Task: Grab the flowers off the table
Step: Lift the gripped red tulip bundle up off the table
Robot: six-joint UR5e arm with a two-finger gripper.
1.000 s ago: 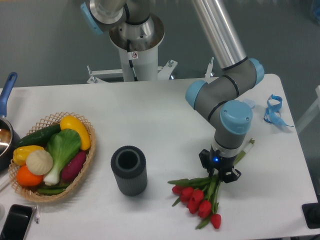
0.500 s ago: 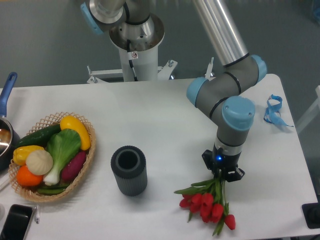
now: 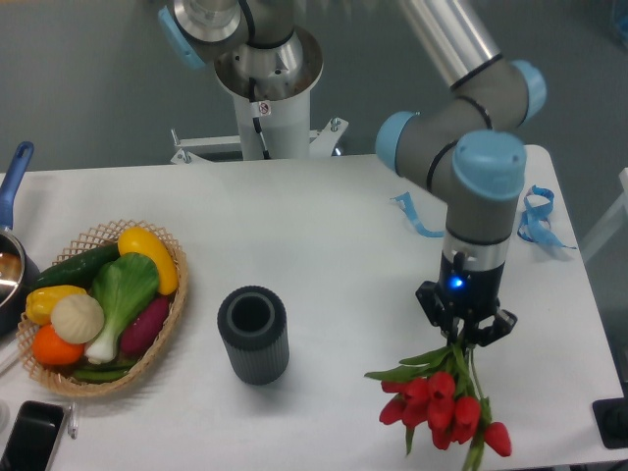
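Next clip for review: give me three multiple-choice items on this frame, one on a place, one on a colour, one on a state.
1. Where is the basket?
A. left part of the table
B. right edge
C. under the gripper

2. What colour are the flower heads?
A. yellow
B. red
C. white

3. How do the flowers hang?
A. heads down from the gripper
B. heads up
C. flat on the table, untouched

Key: 1 A, the basket sits left of the dark cylinder. 2 B, the blooms are red. 3 A, stems run up into the gripper, heads below it.
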